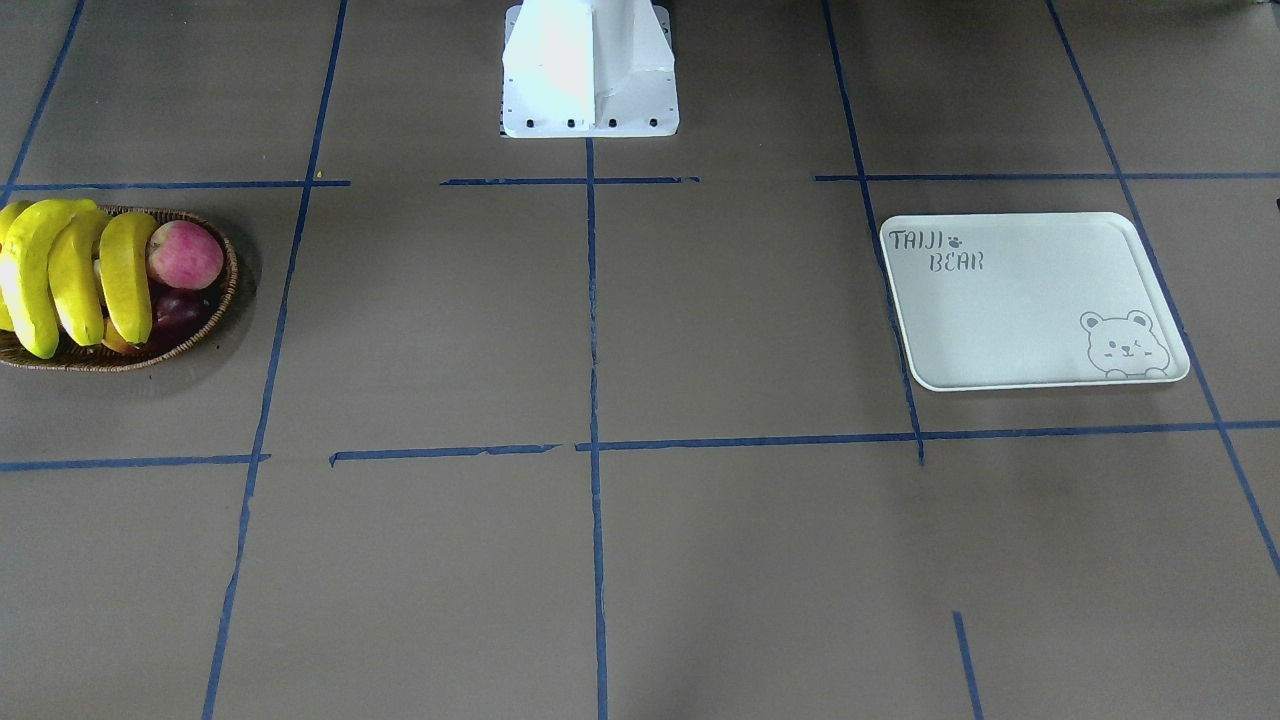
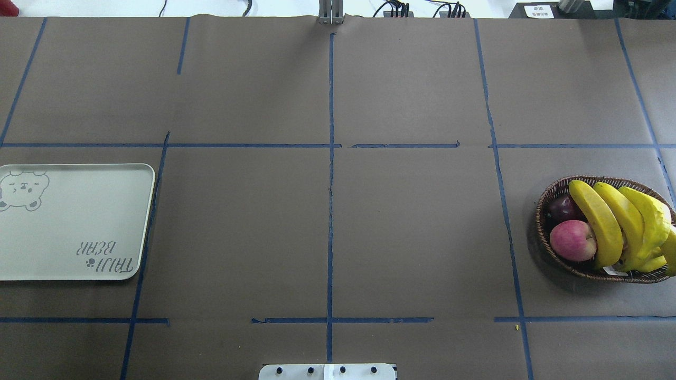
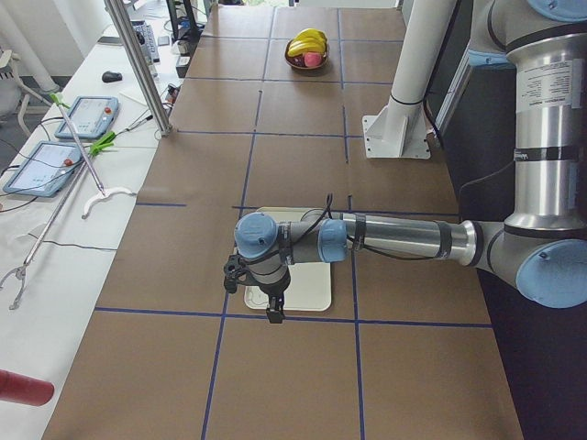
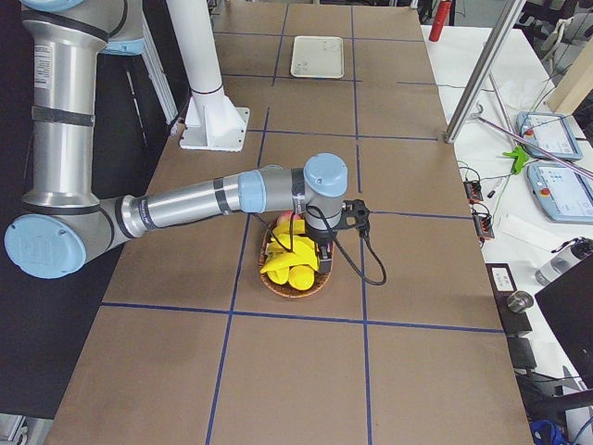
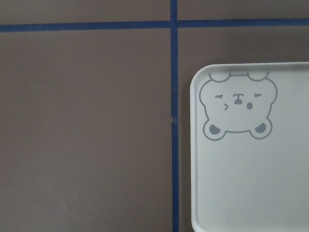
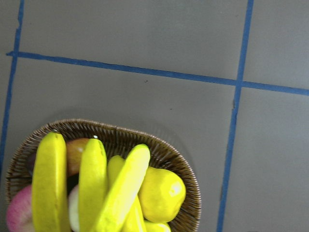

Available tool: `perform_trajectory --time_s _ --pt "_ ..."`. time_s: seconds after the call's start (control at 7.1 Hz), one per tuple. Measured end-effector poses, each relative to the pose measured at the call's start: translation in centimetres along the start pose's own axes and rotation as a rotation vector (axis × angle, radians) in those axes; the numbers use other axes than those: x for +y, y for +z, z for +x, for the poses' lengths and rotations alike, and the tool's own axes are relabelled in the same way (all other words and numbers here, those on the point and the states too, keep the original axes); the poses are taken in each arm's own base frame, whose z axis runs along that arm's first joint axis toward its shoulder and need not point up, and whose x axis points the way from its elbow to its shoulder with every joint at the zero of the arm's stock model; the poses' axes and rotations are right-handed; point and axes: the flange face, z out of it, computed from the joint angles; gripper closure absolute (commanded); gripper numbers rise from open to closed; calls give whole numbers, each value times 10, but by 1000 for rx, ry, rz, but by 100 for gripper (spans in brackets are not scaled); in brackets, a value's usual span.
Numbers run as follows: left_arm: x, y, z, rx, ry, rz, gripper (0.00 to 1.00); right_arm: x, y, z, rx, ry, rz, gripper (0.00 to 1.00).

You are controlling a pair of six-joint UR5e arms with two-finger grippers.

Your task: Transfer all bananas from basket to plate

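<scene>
Plate (image 2: 74, 221) at counter (image 2: 327, 237) left end, no banana on it yet. Left gripper (image 3: 274, 312) hangs over plate; can't tell if fingers are parted or closed. Bananas (image 2: 599, 224) all in basket (image 2: 541, 211) at right end, packed side by side beside apple (image 2: 572, 240). Right gripper (image 4: 326, 262) above basket, finger state unclear too. Suggest: take most exposed banana, grip across mid-body, lift straight up, skip plump yellow fruit (image 6: 161, 193).

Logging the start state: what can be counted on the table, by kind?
Bananas: 4, one mostly buried
Plump yellow fruit: 1
Pink-red apple: 1
Dark purple fruit: 1
Orange-red fruit: 1
Wicker basket: 1
Bear-print tray: 1
Total: 10; more fruit may hide beneath.
</scene>
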Motion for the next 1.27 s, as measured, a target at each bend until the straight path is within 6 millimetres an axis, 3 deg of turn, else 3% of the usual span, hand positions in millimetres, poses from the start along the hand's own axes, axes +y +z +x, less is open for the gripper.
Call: perform_trajectory --time_s 0.14,0.28,0.56,0.85,1.27 --pt "0 1 -1 0 0 0 0 0 4 -33 -2 72 -4 1" --pt "0 2 -2 0 -1 -1 0 5 14 -54 -2 127 8 1" --pt "0 3 -3 0 -1 -1 0 26 51 -76 -6 212 67 3" --pt "0 3 -3 0 -2 -3 0 37 85 -83 1 273 86 7" --pt "0 3 -3 0 -2 -2 0 47 120 -74 82 288 74 9"
